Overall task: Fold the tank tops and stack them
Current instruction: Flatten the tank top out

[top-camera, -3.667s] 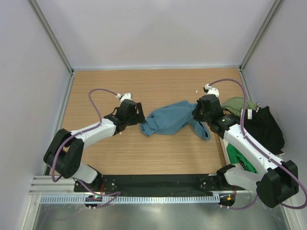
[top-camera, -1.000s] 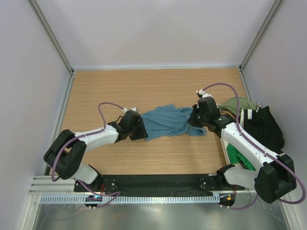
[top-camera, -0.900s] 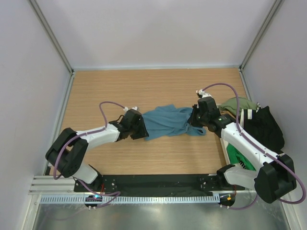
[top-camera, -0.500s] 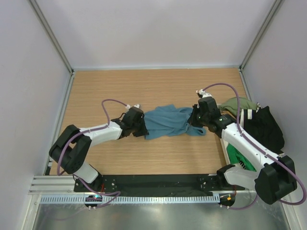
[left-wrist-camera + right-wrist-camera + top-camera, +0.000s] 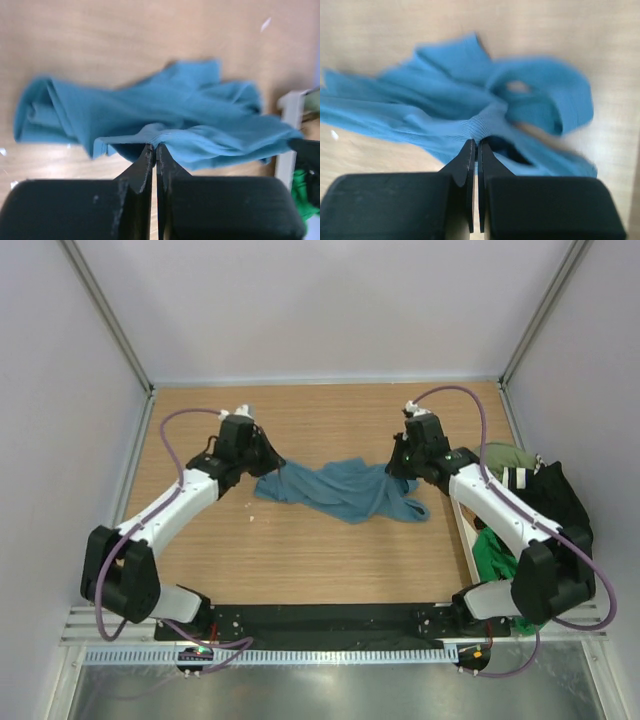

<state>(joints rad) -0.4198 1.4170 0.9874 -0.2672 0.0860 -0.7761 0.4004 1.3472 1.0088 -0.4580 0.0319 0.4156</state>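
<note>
Teal tank top [image 5: 340, 490] lies long axis left to right, left gripper [image 5: 154, 148] pinched shut on its left end, right gripper [image 5: 475, 145] pinched shut on its right end

Blurry teal tank top [image 5: 445, 100]

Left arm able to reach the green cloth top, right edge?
Probably not: left end effector is shut on the teal cloth tank top, and the green cloth top lies beyond the right arm.
</note>
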